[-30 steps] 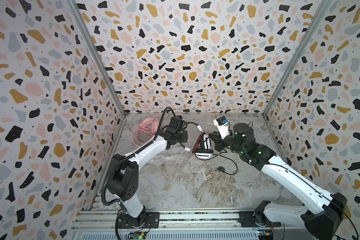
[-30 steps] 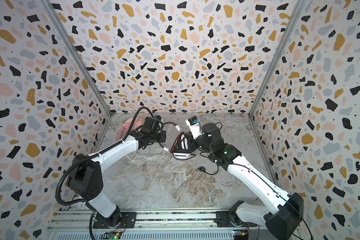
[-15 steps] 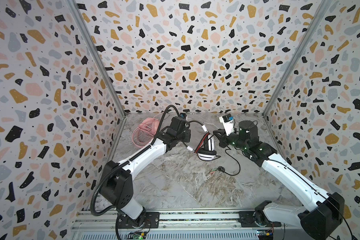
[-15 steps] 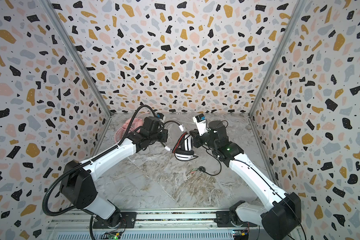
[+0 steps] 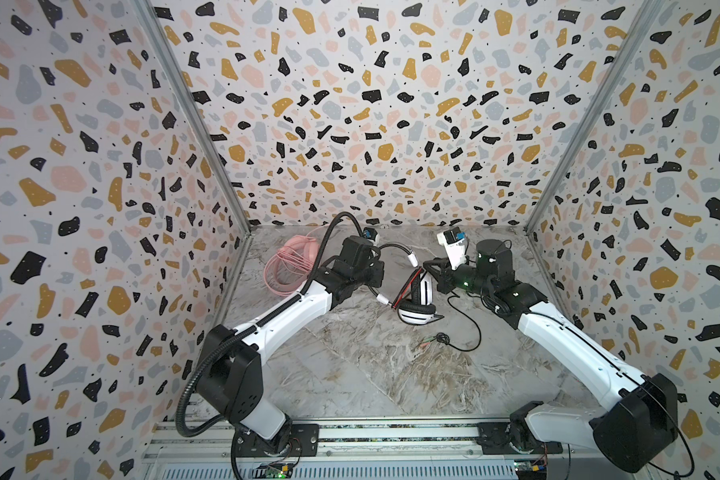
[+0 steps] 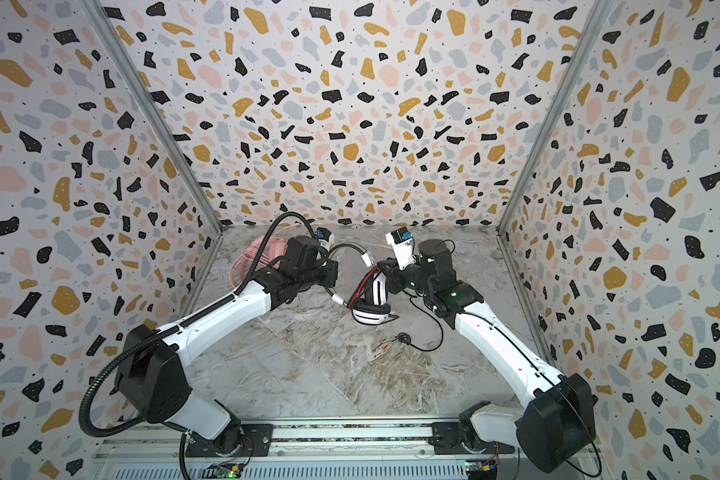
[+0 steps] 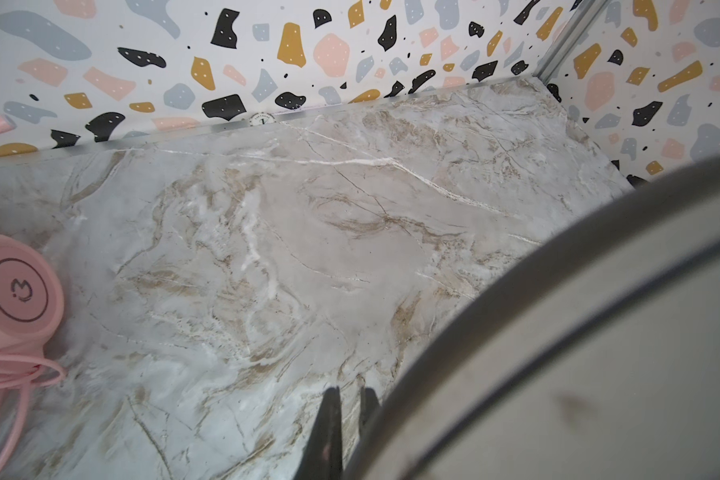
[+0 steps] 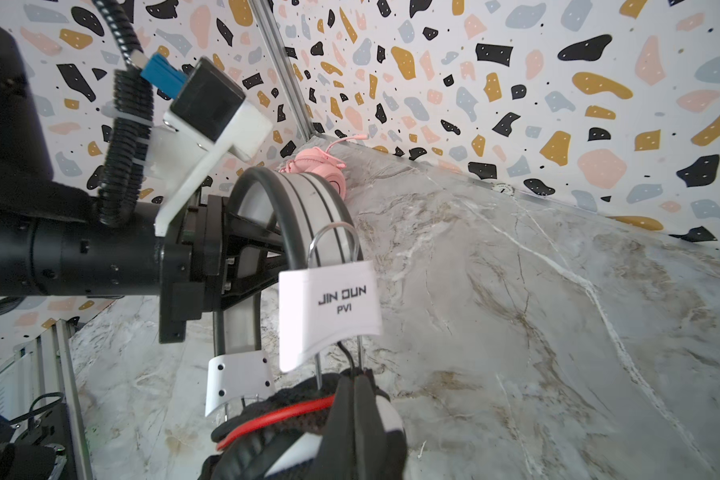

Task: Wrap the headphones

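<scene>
White-and-black headset: held up above the centre of the marble-patterned table, padded oval ear cups low, smooth grey-and-black headband arched up. Carries a white plastic end plate on thin metal wires.

Left gripper: closes flat on the headband from 9 o'clock.

Right gripper: reaches in from 3 o'clock and pinches narrow on the thin black cord just above an ear cup, beside the glossy red cord.

Pink headset: lies at 10 o'clock, round matte cups, cord coiled in loose loops.
</scene>
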You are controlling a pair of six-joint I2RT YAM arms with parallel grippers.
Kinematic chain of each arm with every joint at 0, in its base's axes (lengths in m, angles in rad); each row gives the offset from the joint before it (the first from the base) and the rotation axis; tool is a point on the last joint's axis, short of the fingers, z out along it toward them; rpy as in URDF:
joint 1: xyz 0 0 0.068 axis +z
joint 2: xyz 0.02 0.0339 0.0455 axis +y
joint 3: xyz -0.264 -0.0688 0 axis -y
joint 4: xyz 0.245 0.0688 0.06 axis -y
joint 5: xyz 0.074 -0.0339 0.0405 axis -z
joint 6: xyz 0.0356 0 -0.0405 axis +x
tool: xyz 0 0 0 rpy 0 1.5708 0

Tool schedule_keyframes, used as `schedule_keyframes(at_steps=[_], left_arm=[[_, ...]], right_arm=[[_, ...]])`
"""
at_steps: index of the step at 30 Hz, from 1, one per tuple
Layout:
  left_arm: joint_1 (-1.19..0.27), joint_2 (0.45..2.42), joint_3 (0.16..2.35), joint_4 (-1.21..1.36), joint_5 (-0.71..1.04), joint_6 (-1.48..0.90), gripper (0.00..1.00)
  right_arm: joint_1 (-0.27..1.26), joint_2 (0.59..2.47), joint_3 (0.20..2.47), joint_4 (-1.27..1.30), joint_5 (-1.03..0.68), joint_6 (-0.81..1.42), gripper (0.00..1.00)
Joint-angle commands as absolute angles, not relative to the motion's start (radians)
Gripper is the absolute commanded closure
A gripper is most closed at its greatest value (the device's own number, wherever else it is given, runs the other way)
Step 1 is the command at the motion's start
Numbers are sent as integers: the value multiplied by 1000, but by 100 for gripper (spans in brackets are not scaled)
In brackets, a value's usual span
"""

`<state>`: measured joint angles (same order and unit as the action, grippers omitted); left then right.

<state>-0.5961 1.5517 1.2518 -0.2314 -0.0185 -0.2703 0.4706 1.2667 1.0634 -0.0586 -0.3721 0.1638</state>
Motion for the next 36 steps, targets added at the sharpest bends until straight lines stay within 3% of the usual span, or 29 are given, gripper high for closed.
schedule_keyframes(at_steps=[1, 17, 28, 36], left_arm=[[-611, 1484, 1243, -167, 113, -232, 100], [-611, 1509, 1248, -127, 283, -233, 100], [-556, 1479, 1229, -27, 493, -313, 100], [-451, 1459, 1168, 199, 673, -521, 100]], right_arm=[[432, 1268, 1057, 3, -314, 161, 96], [370, 1292, 1024, 45, -352, 180, 95], [370, 1218, 794, 213, -464, 223, 76], [371, 1176, 662, 334, -486, 294, 81]])
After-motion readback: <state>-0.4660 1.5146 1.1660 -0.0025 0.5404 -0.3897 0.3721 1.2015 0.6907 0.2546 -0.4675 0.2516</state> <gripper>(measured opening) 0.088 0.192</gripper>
